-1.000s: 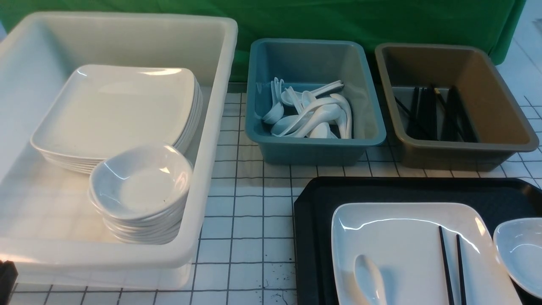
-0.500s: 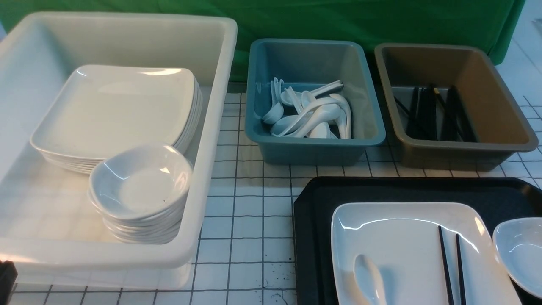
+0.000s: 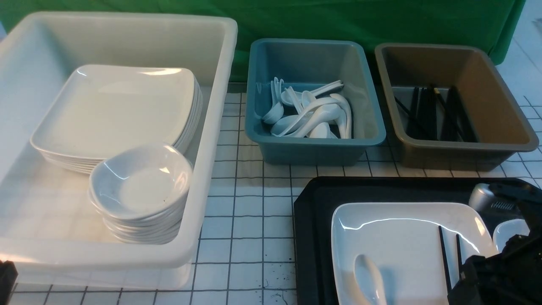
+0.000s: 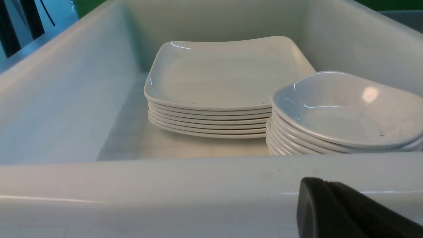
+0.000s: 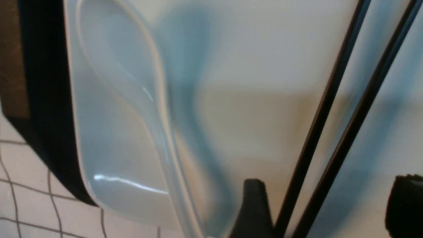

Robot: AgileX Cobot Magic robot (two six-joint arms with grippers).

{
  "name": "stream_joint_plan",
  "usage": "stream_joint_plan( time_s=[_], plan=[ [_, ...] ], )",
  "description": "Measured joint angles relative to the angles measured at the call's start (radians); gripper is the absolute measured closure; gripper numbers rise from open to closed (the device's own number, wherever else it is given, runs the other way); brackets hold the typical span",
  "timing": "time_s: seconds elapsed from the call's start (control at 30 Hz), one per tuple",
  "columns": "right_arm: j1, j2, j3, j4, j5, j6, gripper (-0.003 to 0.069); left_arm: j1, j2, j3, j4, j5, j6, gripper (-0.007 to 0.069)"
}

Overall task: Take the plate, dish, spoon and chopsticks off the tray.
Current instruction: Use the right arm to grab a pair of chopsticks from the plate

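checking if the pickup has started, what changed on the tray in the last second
The right arm has come in over the near right corner of the tray, partly hiding the dish. The right gripper is open and straddles the chopsticks, with nothing gripped yet. The plate, spoon, chopsticks and dish lie where they were.
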Motion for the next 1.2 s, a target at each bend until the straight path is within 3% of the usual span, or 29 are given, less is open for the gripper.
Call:
stream_joint_plan(
  time_s=[0.27,0.47,0.7,0.87,1.1,1.17,1.2],
  plan=[
    [0.002,0.134,-0.008,0.001,-0.062,0.051,0.0095,0.000,0.000,0.000,0.000,0.000,0.000,0.0603],
    [0.071,0.203,-0.014,-0.025,-0.110,0.082,0.0111,0.000,0.000,0.000,0.000,0.000,0.000,0.0603],
    [0.195,0.223,-0.031,-0.170,-0.147,0.201,0.0121,0.000,0.000,0.000,0.000,0.000,0.000,0.0603],
    [0.258,0.227,-0.031,-0.351,-0.158,0.348,0.0134,0.000,0.000,0.000,0.000,0.000,0.000,0.0603],
    [0.262,0.229,-0.031,-0.387,-0.159,0.376,0.0312,0.000,0.000,0.000,0.000,0.000,0.000,0.0603],
    [0.262,0.230,-0.031,-0.392,-0.157,0.366,0.0455,0.000,0.000,0.000,0.000,0.000,0.000,0.0603],
    [0.262,0.230,-0.032,-0.394,-0.153,0.363,0.0487,0.000,0.000,0.000,0.000,0.000,0.000,0.0603]
  ],
)
